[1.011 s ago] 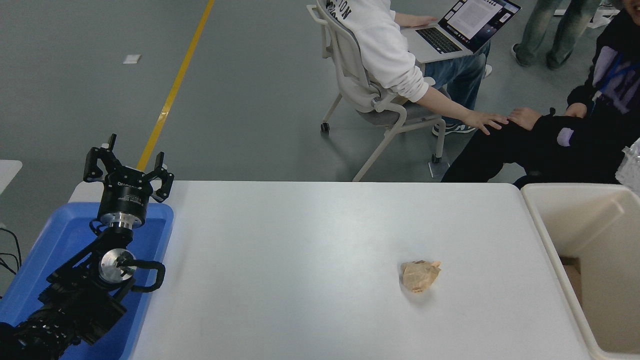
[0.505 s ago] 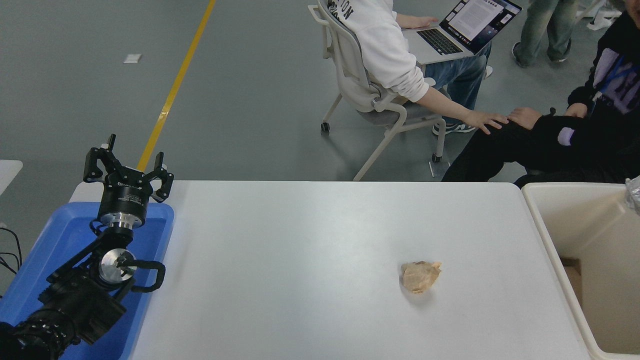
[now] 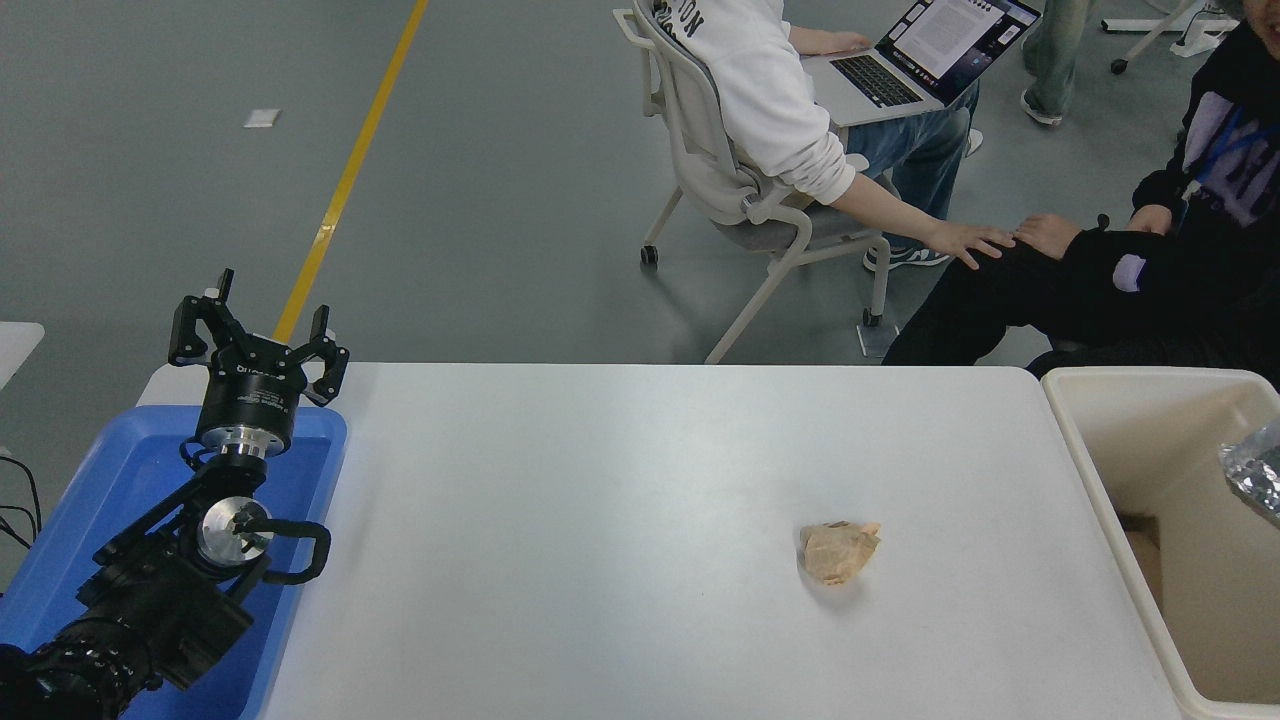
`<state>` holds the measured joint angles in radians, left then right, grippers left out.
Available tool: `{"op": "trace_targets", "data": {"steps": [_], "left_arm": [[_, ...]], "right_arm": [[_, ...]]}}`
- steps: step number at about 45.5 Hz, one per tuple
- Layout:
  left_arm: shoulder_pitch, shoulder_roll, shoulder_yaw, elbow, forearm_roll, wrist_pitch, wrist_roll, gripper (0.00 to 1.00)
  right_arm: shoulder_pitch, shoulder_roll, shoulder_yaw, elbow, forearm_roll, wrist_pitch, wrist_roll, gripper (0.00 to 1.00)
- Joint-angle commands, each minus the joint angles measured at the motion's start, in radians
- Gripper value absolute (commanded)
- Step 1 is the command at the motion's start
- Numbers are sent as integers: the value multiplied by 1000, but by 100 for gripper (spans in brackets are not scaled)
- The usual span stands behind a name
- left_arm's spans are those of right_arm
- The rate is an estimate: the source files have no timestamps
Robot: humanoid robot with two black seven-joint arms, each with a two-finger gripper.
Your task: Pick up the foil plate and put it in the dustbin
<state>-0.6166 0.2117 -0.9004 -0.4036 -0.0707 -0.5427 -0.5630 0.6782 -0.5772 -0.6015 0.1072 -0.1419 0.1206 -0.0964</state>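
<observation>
The foil plate (image 3: 1254, 478) now shows as a crinkled silver edge at the far right border, inside the outline of the dustbin (image 3: 1110, 470) and lower than it sat half a second ago, when only a small scrap of foil showed near the bin's upper right rim. It seems to be dropping or being lowered into the cream bin, so the placing step looks nearly done. Whether the plate is held or already released cannot be told, because the right gripper is out of view beyond the picture's edge. The left gripper (image 3: 258, 335) hangs parked over the blue tray (image 3: 120, 470) at the lower left, its fingers spread apart and holding nothing, in the same place as before. On the white table (image 3: 620, 480) the crumpled tan paper ball (image 3: 838, 551) lies where it did, well apart from the bin and untouched. Beyond the table, a person in a white hoodie (image 3: 770, 90) with a laptop (image 3: 930, 50) and a person in black (image 3: 1130, 280) sit much as before. What seems left is the plate settling on the bin's floor and the right arm drawing clear.
</observation>
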Motion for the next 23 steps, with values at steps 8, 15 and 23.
{"op": "trace_targets", "data": {"steps": [8,15,23], "left_arm": [[0,0,0,0,0,0,0,99],[0,0,0,0,0,0,0,99],[0,0,0,0,0,0,0,99]], "right_arm": [[-52,27,12,-20,21,-50,1,0],[-45,20,5,-20,19,-73,3,55],[-37,14,12,-1,21,-105,3,79]]}}
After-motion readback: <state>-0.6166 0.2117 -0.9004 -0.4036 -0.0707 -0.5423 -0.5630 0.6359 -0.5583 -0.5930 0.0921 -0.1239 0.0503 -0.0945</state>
